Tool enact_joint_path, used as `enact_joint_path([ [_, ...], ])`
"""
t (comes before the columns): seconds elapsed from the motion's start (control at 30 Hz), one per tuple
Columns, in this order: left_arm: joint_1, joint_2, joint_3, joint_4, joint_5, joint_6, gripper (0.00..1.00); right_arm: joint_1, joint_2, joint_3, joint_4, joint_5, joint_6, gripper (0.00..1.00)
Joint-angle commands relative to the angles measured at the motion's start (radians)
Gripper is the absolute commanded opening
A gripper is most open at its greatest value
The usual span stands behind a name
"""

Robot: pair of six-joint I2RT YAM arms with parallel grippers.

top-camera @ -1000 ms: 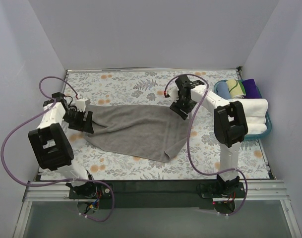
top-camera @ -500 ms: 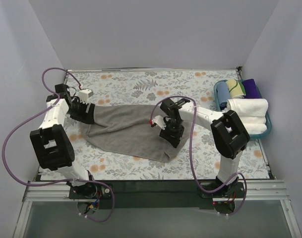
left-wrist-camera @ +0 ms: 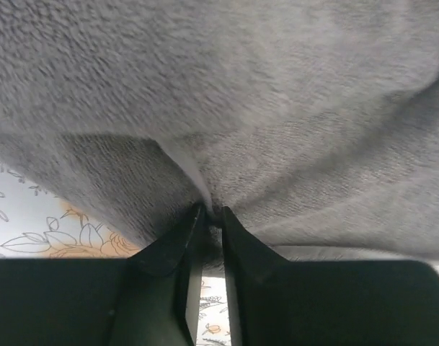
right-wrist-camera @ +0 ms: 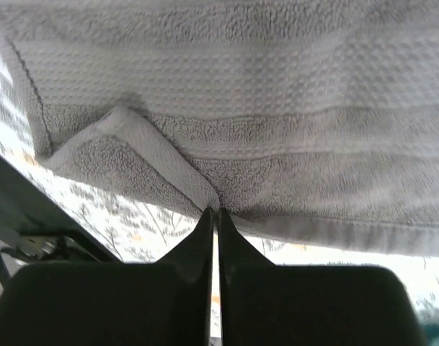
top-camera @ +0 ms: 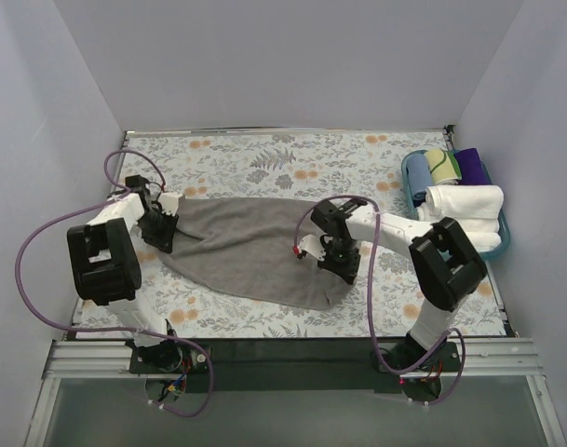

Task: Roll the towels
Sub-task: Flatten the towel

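Note:
A grey-brown towel [top-camera: 246, 247] lies spread and rumpled across the middle of the floral table covering [top-camera: 264, 154]. My left gripper [top-camera: 162, 233] sits at the towel's left end. In the left wrist view the left gripper [left-wrist-camera: 208, 210] is shut on a pinched ridge of the towel [left-wrist-camera: 241, 94]. My right gripper [top-camera: 344, 265] is at the towel's right end, near its front corner. In the right wrist view the right gripper [right-wrist-camera: 213, 210] is shut on the hemmed edge of the towel [right-wrist-camera: 277, 86], beside a folded-over corner.
A teal basket [top-camera: 503, 237] stands at the right edge of the table, holding rolled towels: white ones [top-camera: 465, 200] in front, blue, patterned and purple ones behind. Grey walls close in the left, back and right. The arm bases stand at the near edge.
The left gripper has come down onto the towel's left end and shut on it. The right gripper has moved from the towel's far right corner toward the near right and shut on its edge.

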Motion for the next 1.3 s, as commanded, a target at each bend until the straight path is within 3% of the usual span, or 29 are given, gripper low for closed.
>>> enact_joint_path([
  [0.0,0.002,-0.012,-0.004,0.027,-0.070,-0.019,0.13,0.001,-0.148,-0.053,-0.081,0.054,-0.111,0.01],
  [0.2,0.021,-0.078,0.001,-0.019,-0.090,-0.008,0.01,-0.006,-0.252,-0.210,-0.085,0.226,-0.258,0.01],
  [0.23,0.024,-0.095,0.001,-0.023,-0.085,-0.008,0.00,-0.010,-0.249,-0.198,-0.086,0.223,-0.257,0.01],
  [0.33,0.033,-0.149,-0.004,-0.052,-0.075,-0.002,0.00,-0.026,-0.213,-0.107,-0.104,0.176,-0.241,0.14],
  [0.47,0.048,-0.210,-0.037,-0.101,-0.070,-0.013,0.00,-0.049,-0.118,0.000,-0.136,0.171,-0.234,0.18],
  [0.63,0.097,-0.282,-0.108,-0.123,-0.090,-0.034,0.00,-0.078,-0.076,0.047,-0.151,0.183,-0.263,0.18],
  [0.73,0.102,-0.264,-0.093,-0.144,-0.082,0.003,0.00,-0.101,-0.042,0.149,-0.138,0.165,-0.218,0.29],
  [0.8,0.102,-0.229,-0.065,-0.178,-0.075,0.013,0.11,-0.122,0.003,0.227,-0.124,0.122,-0.186,0.38],
  [0.83,0.111,-0.227,-0.053,-0.181,-0.040,0.038,0.23,-0.131,0.039,0.310,-0.110,0.105,-0.148,0.43],
  [0.97,0.111,-0.278,0.059,-0.155,0.044,0.098,0.59,-0.147,0.140,0.466,-0.058,0.105,-0.054,0.44],
  [1.13,0.111,-0.155,0.330,-0.152,0.008,0.156,0.59,-0.219,0.248,0.586,0.000,0.166,0.061,0.43],
  [1.27,0.114,0.090,0.564,-0.281,0.073,0.321,0.56,-0.298,0.288,0.623,-0.010,0.162,0.049,0.45],
])
